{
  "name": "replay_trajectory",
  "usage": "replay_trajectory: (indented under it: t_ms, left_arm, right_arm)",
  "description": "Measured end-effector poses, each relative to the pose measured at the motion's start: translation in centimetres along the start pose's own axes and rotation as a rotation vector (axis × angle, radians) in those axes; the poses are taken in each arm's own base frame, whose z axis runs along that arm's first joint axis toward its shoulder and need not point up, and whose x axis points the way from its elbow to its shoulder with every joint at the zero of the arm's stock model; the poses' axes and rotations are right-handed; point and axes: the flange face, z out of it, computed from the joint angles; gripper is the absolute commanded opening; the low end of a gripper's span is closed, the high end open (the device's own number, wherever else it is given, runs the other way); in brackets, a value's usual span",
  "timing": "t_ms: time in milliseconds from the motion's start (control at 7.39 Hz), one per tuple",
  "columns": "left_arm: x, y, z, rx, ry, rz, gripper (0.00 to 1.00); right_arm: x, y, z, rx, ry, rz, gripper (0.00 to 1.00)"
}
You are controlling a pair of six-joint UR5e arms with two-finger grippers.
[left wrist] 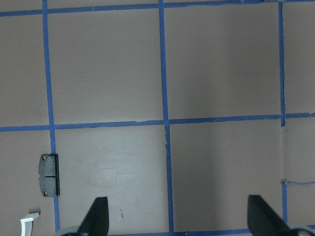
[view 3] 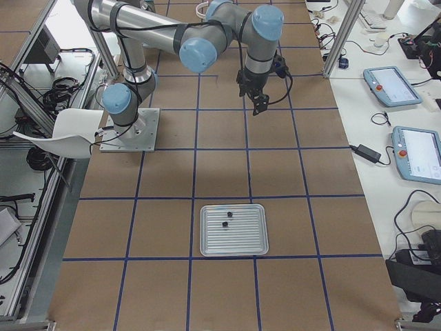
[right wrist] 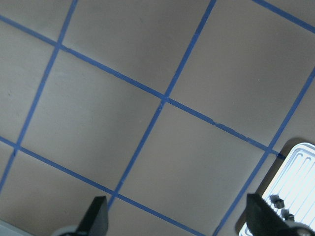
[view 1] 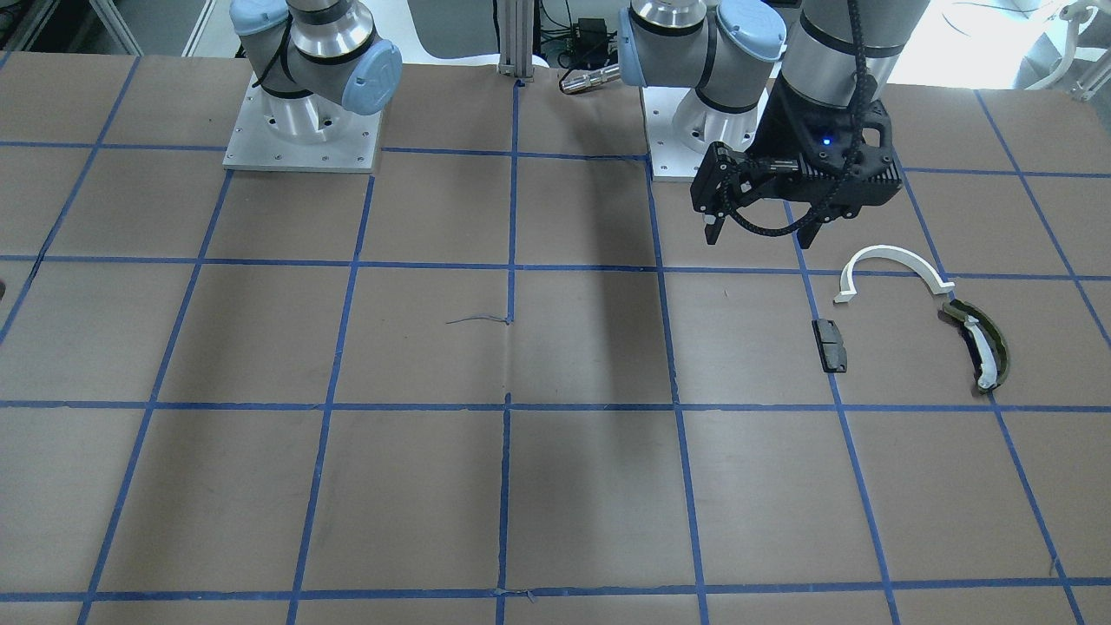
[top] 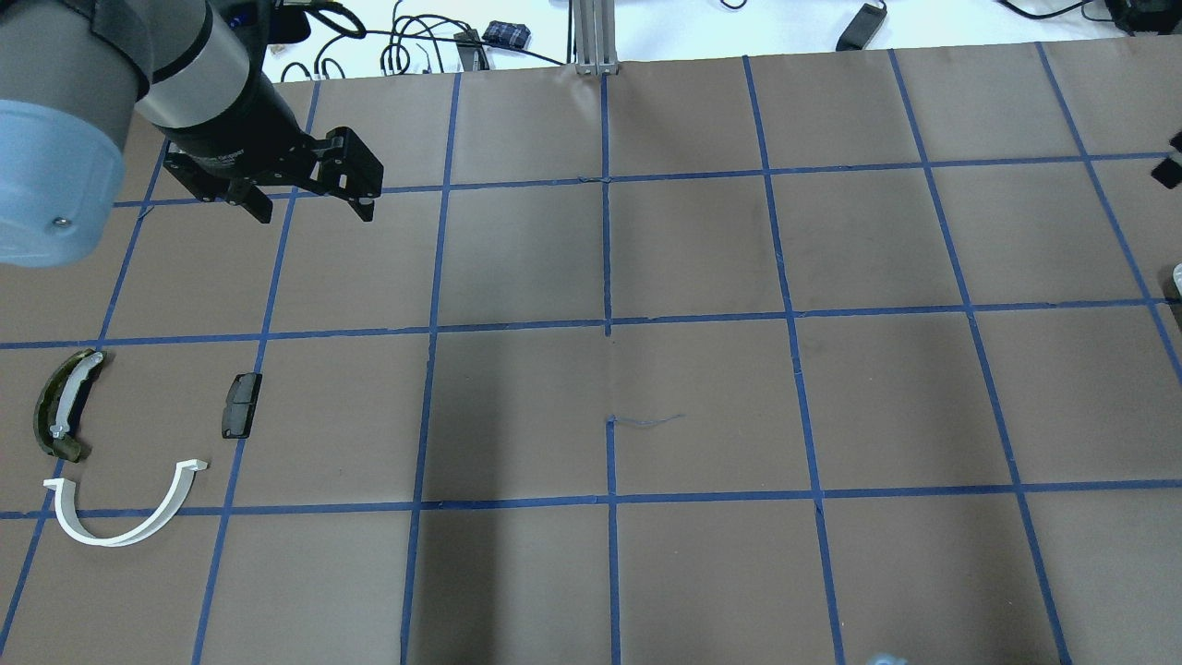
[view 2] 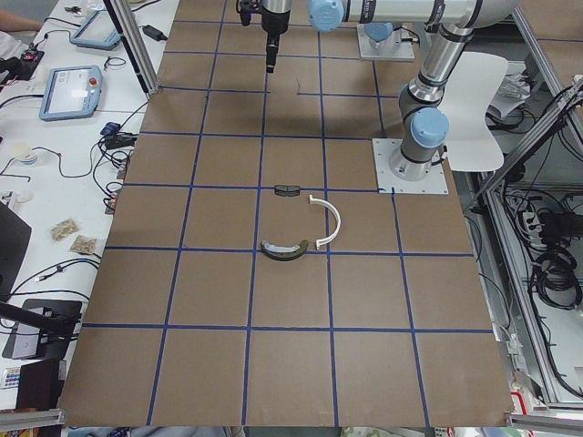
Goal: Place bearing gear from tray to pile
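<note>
The pile lies on the table: a white half-ring arc (view 1: 894,263), a dark grey pad (view 1: 831,345) and an olive-and-white shoe piece (view 1: 981,345). My left gripper (view 1: 764,236) hangs open and empty, high over the table just beside the pile, toward the table's middle; its wrist view shows the pad (left wrist: 49,175). The metal tray (view 3: 248,241) holds two small dark parts (view 3: 229,214); I cannot tell which is the bearing gear. My right gripper (right wrist: 177,206) is open and empty, high up, with only the tray's corner (right wrist: 300,172) at the edge of its wrist view.
The table is brown paper with a blue tape grid. The two arm bases (view 1: 302,130) stand on the robot side. A thin blue thread (view 1: 477,321) lies near the middle. Tablets and cables lie beyond the far table edge (view 3: 393,83).
</note>
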Motion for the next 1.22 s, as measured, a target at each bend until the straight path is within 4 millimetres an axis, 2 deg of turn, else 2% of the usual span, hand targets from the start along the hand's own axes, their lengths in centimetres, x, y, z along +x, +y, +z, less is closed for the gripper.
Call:
replay_trajectory:
  t_ms: [135, 271, 541, 812, 947, 1082, 1218]
  left_arm:
    - [0.0, 0.0, 0.0, 0.000, 0.001, -0.001, 1.00]
    - [0.0, 0.0, 0.0, 0.000, 0.001, -0.001, 1.00]
    - [0.0, 0.0, 0.0, -0.001, 0.002, 0.000, 1.00]
    - [0.0, 0.1, 0.1, -0.003, 0.002, 0.002, 1.00]
    - [0.0, 0.2, 0.2, -0.006, 0.002, 0.002, 1.00]
    - [0.0, 0.3, 0.3, -0.008, 0.002, 0.002, 1.00]
    - [0.0, 0.3, 0.4, -0.010, 0.002, 0.002, 1.00]
  right_arm:
    - [4.6, 2.9, 2.2, 0.002, -0.010, -0.103, 1.00]
    - [8.4, 5.0, 4.6, 0.004, -0.013, -0.239, 1.00]
    - [14.7, 9.0, 9.7, 0.013, -0.016, -0.504, 1.00]
    - [20.2, 11.8, 15.9, 0.012, 0.059, -0.703, 1.00]
    - [21.5, 12.8, 18.9, 0.013, 0.081, -0.741, 1.00]
    - [21.8, 13.3, 21.2, 0.029, 0.086, -0.772, 1.00]
    - [21.8, 13.4, 22.8, 0.049, 0.084, -0.803, 1.00]
